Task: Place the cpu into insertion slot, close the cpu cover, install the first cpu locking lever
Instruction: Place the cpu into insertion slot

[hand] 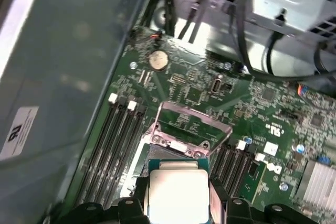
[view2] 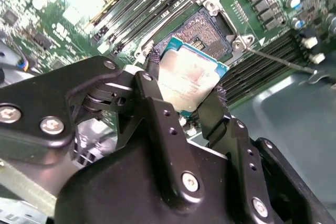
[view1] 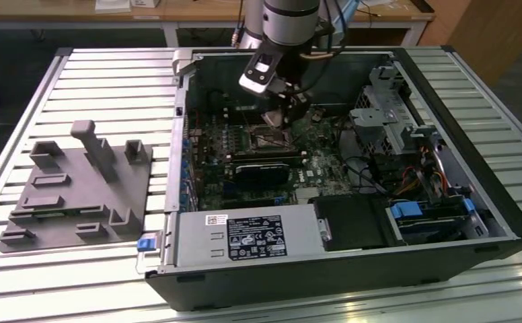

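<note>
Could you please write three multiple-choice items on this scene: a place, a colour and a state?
1. Where is the pale silvery flat square cpu? A, already seated and covered. B, clamped in the black end effector above the dark square insertion slot. C, lying loose on the table.
2. What colour is the large flat circuit board? A, blue. B, red. C, green.
3. How is the thin silvery metal cpu cover? A, swung open. B, shut flat. C, taken off entirely.
Answers: 1 B, it is pinched by its edges; 2 C, green in both wrist views; 3 A, its frame stands raised.
</note>
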### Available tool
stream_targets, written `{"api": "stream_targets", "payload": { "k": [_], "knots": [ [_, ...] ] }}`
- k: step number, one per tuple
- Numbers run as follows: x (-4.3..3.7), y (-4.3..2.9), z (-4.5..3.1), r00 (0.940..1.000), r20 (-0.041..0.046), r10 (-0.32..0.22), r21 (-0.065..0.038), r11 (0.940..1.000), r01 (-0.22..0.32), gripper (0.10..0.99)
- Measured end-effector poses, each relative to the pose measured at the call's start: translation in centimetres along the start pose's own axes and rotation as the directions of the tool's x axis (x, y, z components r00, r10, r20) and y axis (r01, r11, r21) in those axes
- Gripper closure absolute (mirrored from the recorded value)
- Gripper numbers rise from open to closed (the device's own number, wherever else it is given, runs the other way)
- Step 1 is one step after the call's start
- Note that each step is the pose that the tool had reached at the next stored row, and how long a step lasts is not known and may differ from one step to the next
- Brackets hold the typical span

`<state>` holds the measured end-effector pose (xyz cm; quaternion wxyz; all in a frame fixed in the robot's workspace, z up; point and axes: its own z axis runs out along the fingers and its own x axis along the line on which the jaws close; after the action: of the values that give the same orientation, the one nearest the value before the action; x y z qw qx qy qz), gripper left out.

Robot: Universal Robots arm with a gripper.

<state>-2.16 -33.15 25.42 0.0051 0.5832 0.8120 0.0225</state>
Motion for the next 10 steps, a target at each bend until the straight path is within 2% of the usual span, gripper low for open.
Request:
{"api": "stream_targets", "payload": {
  "k": [5,10],
  "knots": [
    [0.0,0.0,0.1,0.9959,0.0037,0.09,-0.002,0.9959,-0.09,0.549],
    [0.0,-0.01,0.2,0.9836,0.0073,0.18,-0.004,0.9836,-0.18,0.549]
  ]
}}
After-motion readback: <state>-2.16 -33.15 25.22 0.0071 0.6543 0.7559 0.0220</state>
